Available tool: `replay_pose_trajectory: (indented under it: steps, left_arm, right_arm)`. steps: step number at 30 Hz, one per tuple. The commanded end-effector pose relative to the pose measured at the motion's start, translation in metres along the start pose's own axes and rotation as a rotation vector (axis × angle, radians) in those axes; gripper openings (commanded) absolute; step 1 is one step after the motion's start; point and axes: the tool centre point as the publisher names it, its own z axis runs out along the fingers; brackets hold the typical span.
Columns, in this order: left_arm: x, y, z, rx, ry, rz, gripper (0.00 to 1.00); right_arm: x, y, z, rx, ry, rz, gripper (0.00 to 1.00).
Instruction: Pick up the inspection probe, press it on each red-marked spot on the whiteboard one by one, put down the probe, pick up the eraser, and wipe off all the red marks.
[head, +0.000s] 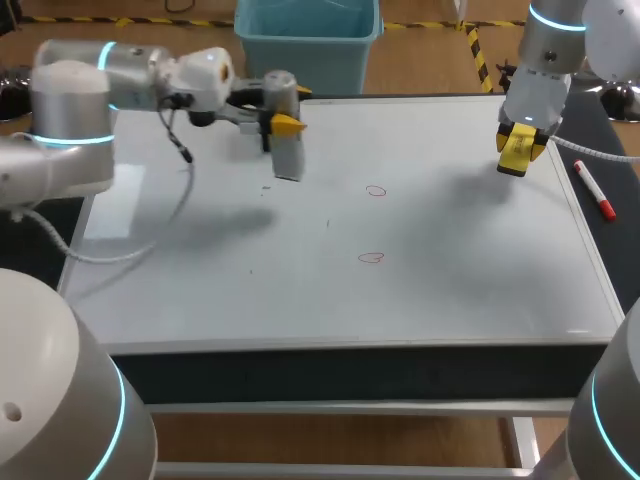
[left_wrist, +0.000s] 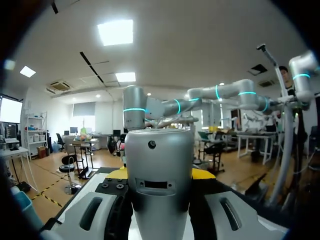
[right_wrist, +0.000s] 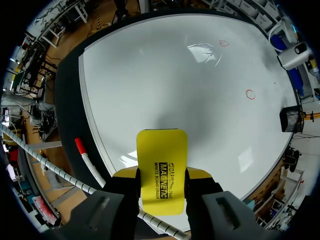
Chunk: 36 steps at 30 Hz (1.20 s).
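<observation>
Near the back left of the whiteboard (head: 450, 290), my left gripper (head: 283, 124) is shut on the grey inspection probe (head: 288, 158), which hangs upright with its lower end well above the board. In the left wrist view the probe (left_wrist: 159, 175) fills the space between the fingers. At the back right, above the board's corner, my right gripper (head: 521, 150) is shut on the yellow eraser (head: 519, 152); the eraser (right_wrist: 162, 170) sticks out ahead of the right gripper (right_wrist: 162, 175). Two small red circle marks (head: 375, 190) (head: 371, 257) sit mid-board, also visible as red marks (right_wrist: 224, 43) (right_wrist: 250, 94).
A red-capped white marker (head: 594, 190) lies on the dark strip off the board's right edge, showing in the right wrist view as the marker (right_wrist: 88, 159) beside the gripper. A coiled cable (head: 600, 152) runs from my right arm over that strip.
</observation>
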Motion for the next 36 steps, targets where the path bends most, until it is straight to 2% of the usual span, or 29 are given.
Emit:
replay_pose_trajectory:
  steps: [1,9,18,36]
  left_arm:
    - [-0.017,0.013,0.032,0.01,0.067,-0.014,0.0]
    - [-0.03,0.025,0.07,0.005,0.106,-0.027,0.0]
    - [-0.031,0.035,0.105,0.003,0.141,-0.04,0.0]
    - [-0.048,0.061,0.132,-0.013,0.146,-0.028,0.0]
  right_arm:
    - [0.0,-0.001,-0.001,0.001,0.002,-0.002,0.0]
    - [0.0,-0.001,-0.001,0.001,0.002,-0.002,0.0]
    - [0.0,-0.001,-0.001,0.001,0.002,-0.002,0.0]
    - [0.0,-0.001,-0.001,0.001,0.002,-0.002,0.0]
